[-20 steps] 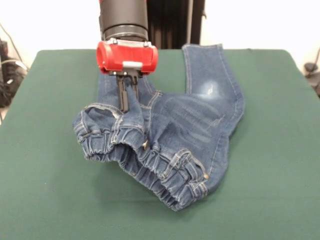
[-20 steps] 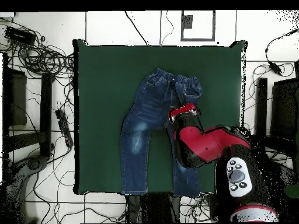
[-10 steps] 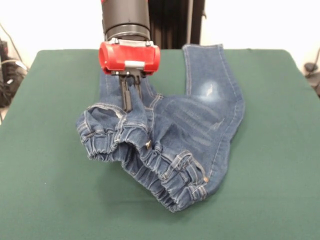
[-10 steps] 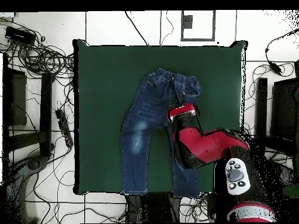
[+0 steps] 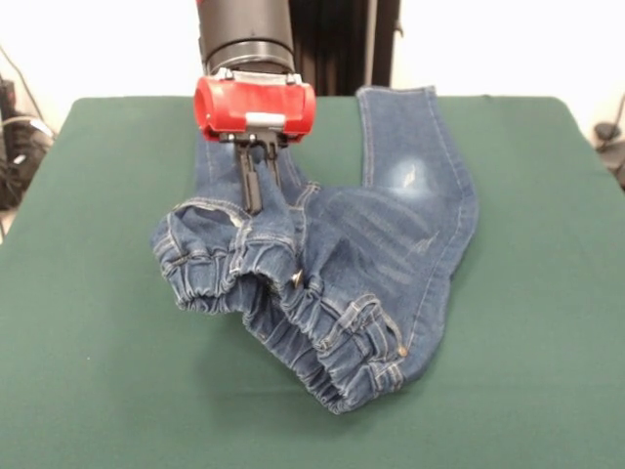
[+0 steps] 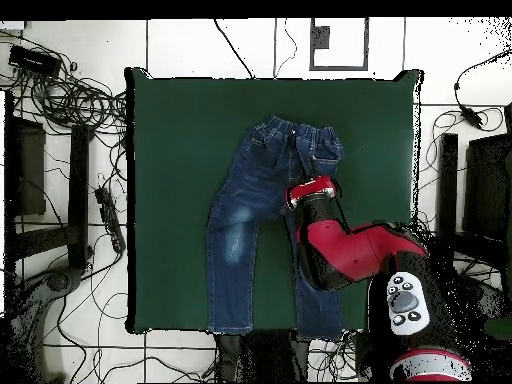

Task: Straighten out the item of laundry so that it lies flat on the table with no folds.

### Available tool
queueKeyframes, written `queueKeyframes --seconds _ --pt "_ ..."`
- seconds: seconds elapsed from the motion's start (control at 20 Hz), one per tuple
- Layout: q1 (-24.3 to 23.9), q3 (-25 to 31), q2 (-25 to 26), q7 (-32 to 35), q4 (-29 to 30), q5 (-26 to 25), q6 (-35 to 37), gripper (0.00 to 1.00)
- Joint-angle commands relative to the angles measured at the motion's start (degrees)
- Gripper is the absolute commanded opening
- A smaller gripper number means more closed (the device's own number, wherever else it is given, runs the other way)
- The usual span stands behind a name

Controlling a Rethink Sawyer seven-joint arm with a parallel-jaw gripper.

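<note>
The item of laundry, a small pair of blue jeans, lies on the green table with its gathered waistband toward the near side. The waist's left part is bunched and raised off the cloth. My gripper comes down just behind that bunch, its two black fingers close together and pinched on the denim by the fly. In the overhead view the jeans run lengthwise down the table. My red arm covers most of the right leg there.
Wide green surface surrounds the jeans on all sides but the far one. Beyond the table's left edge lie tangled cables and a power strip. Dark equipment stands off the right edge.
The gripper has shifted slightly to the right in the front view, drawing the bunched left part of the waistband along with it. The legs stay where they were.
</note>
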Motion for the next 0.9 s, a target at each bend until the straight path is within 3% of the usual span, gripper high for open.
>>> queueKeyframes --seconds 0.05,0.35,0.4,0.9 --pt "2.4 2.5 1.6 1.1 -1.5 -0.5 -2.9 0.0" --pt "2.6 2.6 1.5 1.4 -1.9 -1.9 -0.8 0.0" --pt "2.7 2.6 1.4 1.4 -1.9 -2.2 -0.4 1.0" --pt "2.8 2.8 1.0 2.0 -2.1 -2.7 1.1 1.0"
